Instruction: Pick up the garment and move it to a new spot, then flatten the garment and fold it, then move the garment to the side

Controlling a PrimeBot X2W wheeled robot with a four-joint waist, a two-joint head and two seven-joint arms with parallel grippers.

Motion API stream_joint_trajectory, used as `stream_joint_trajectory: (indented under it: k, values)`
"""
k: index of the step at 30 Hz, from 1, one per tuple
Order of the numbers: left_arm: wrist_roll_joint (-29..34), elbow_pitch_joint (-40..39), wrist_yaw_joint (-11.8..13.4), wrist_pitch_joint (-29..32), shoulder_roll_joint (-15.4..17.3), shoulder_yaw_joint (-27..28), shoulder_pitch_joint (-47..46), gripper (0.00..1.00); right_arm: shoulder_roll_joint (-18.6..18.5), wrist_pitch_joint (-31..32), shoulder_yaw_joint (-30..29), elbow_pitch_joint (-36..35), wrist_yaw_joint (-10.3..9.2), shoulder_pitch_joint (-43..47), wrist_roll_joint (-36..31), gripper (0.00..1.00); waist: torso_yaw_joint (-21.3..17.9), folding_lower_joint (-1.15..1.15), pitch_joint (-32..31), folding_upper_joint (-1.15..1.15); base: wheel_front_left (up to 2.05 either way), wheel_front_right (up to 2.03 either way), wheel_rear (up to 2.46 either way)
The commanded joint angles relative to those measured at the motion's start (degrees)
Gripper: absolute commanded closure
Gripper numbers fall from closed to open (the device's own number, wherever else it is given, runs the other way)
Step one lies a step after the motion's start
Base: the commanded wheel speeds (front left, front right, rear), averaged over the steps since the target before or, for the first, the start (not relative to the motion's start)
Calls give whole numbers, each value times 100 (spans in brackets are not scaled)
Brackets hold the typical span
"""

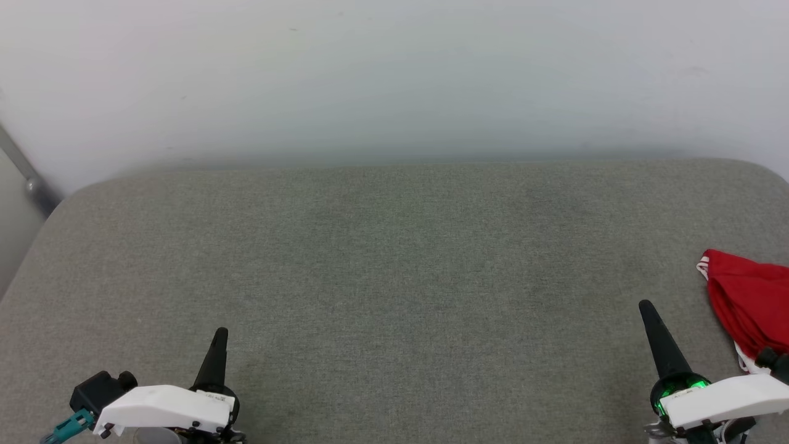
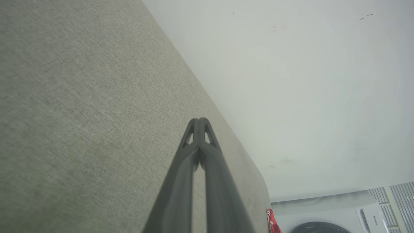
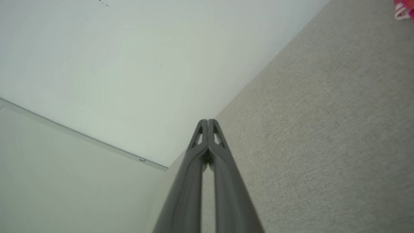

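The garment (image 1: pixel 749 302), red with striped white trim, lies folded at the right edge of the grey surface (image 1: pixel 394 277), partly cut off by the head view's border. A sliver of the garment (image 2: pixel 271 221) shows low in the left wrist view, and a corner of the garment (image 3: pixel 402 8) shows at the top right of the right wrist view. My right gripper (image 1: pixel 646 306) is shut and empty, just left of the cloth and apart from it. At the lower left my left gripper (image 1: pixel 220 333) is shut with nothing in it. In each wrist view the fingertips touch: left gripper (image 2: pixel 199 120), right gripper (image 3: pixel 208 121).
A pale wall (image 1: pixel 394 74) rises behind the grey surface's rounded back edge. A grey metal bar (image 1: pixel 24 172) slants at the far left. A white washing machine (image 2: pixel 323 213) stands beyond the surface's end in the left wrist view.
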Motion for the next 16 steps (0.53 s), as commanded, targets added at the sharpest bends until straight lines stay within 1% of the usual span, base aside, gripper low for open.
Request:
stream_joint_trajectory:
  k: [1,16]
  values:
    - [-114,-27,-63,37,-19,76,-161,100,-38,-4,-17,-4,0,-174,191,100,2,-1,5,0,0,0,0]
    - [-741,75,-271,260,-196,340,-278,100,-29,16,-65,252,0,-339,1106,100,19,-1,50,0,0,0,0]
